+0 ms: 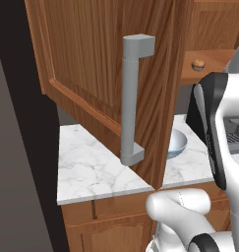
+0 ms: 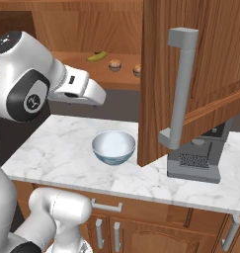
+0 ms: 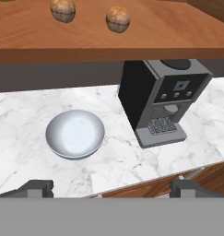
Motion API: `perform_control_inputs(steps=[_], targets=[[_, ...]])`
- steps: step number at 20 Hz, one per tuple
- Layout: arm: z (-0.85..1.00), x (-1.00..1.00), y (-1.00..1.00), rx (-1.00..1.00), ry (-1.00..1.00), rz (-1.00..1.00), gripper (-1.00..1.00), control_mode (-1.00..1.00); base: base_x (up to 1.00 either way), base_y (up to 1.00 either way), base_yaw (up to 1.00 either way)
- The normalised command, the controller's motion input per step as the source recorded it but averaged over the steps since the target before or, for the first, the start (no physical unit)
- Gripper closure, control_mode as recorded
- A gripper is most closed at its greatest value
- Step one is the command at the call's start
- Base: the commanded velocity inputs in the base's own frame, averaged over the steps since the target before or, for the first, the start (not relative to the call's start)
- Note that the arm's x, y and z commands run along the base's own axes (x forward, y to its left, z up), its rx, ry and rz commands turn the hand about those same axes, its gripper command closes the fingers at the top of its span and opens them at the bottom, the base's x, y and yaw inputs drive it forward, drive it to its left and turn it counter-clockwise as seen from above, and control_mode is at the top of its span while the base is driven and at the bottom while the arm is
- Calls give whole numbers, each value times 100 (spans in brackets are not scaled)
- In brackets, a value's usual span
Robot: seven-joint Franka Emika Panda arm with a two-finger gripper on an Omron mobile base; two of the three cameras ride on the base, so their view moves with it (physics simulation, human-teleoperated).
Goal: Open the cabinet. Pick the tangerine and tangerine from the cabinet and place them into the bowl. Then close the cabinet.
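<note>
On the cabinet shelf (image 3: 132, 37), two tangerines (image 3: 118, 19) lie beyond the spread-apart end effector (image 3: 111, 186).

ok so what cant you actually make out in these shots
- Patterned ceramic bowl: left base view, mostly hidden behind the open reddish-brown cabinet door.
- Black coffee machine: right base view, top hidden by the other open door.
- Two small roundish orange fruits on the shelf: right base view, too small for surface detail.
- Yellow-green banana: right base view, small.
</note>
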Motion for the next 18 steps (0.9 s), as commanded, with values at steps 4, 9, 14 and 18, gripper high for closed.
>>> perform_control_inputs(steps=[4, 9, 14, 18], targets=[[0, 0, 0, 0, 0, 0, -100, -100, 0, 0, 0], [0, 0, 0, 0, 0, 0, -100, -100, 0, 0, 0], [-1, -3, 0, 0, 0, 0, -100, -100, 0, 0, 0], [1, 20, 0, 0, 1, 0, -100, -100, 0, 0, 0]])
